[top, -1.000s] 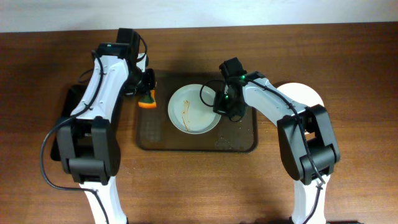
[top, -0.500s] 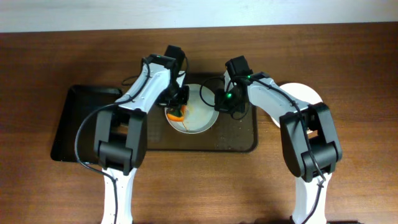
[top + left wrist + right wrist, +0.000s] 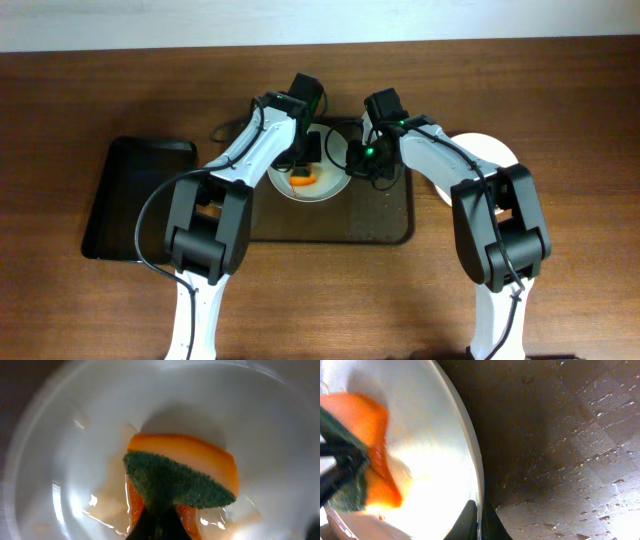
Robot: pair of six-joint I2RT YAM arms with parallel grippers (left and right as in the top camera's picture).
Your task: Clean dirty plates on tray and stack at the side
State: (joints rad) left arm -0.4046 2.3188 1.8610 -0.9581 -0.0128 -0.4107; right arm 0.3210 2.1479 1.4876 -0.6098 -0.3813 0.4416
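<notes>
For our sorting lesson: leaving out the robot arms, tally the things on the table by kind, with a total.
Plates: 2 (centre plate, side plate)
Trays: 2 (brown tray, black tray)
Sponges: 1 (sponge)
Total: 5

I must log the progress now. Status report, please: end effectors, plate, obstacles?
Left end effector shut on sponge, pressed inside plate. Right end effector shut on plate rim. Plate on tray. No obstruction seen.

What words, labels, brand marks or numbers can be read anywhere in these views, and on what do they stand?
No readable text in any view.
The plate, sponge, brown tray, black tray, left arm and right arm show no letters, numbers or logos.
</notes>
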